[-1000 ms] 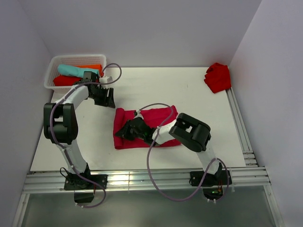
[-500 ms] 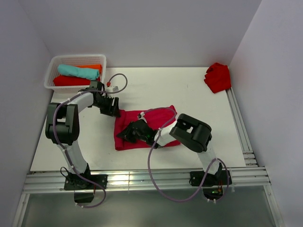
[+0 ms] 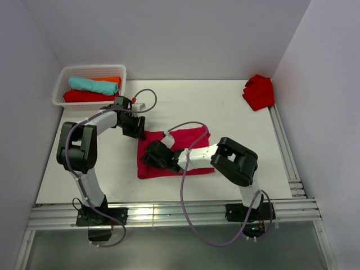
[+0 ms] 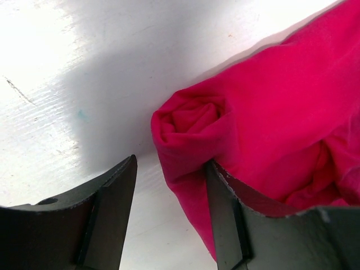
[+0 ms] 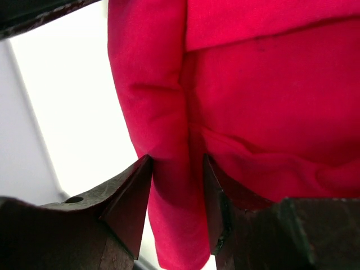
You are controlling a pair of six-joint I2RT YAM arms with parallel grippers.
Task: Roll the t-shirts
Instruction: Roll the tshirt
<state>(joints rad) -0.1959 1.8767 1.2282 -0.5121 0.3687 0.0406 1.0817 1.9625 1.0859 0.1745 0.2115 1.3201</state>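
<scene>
A raspberry-crimson t-shirt (image 3: 183, 147) lies mid-table, its left edge rolled into a tube (image 5: 154, 101). My left gripper (image 3: 135, 128) is at the roll's far end and stands open. The spiral end (image 4: 191, 119) lies just ahead of the jaws, and cloth touches only the right finger (image 4: 225, 214). My right gripper (image 3: 148, 159) straddles the roll lower down. In the right wrist view this gripper (image 5: 177, 160) is open, with the tube lying between its fingers and a slit of table showing beside the left finger (image 5: 132, 197).
A white basket (image 3: 121, 72) at the back left holds rolled teal (image 3: 93, 85), orange (image 3: 112, 80) and scarlet (image 3: 81, 97) t-shirts. A crumpled scarlet t-shirt (image 3: 259, 91) lies at the back right corner. Metal rails (image 3: 286, 149) run along the right and front edges.
My left gripper has come from beside the basket down to the roll's far end. My right gripper has let its jaws widen around the roll.
</scene>
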